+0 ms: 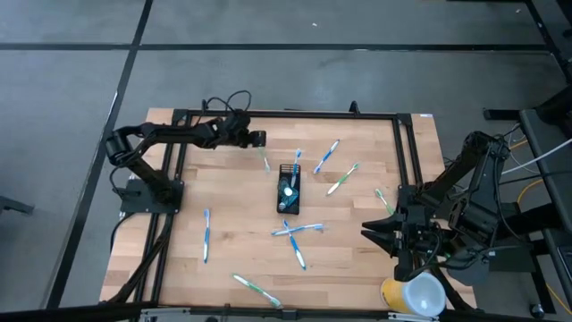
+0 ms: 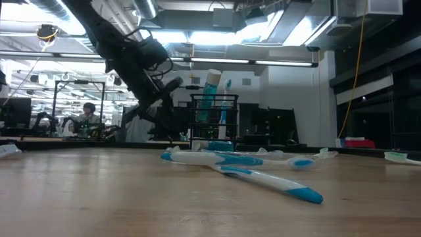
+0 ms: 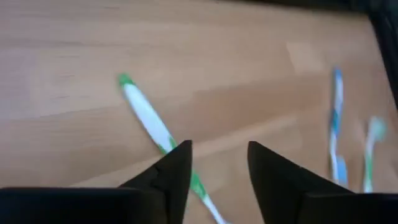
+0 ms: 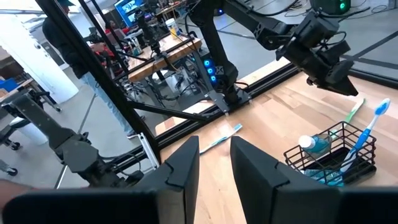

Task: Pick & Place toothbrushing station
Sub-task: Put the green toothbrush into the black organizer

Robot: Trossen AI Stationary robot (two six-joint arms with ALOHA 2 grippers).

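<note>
Even, bright overhead light falls on the wooden bench (image 1: 232,224), with only faint shadows. In the low view, ceiling light strips (image 2: 217,36) glare white while the dark arm (image 2: 131,59) reads as a silhouette. The left wrist view is smeared by motion blur; its green-white toothbrush (image 3: 149,121) looks soft.

Long ceiling lights (image 2: 197,60) are glowing over a workshop. A grey floor (image 1: 295,22) is stretching beyond the wooden table (image 1: 232,241). A person (image 2: 85,113) is sitting at a far desk (image 2: 46,138).
</note>
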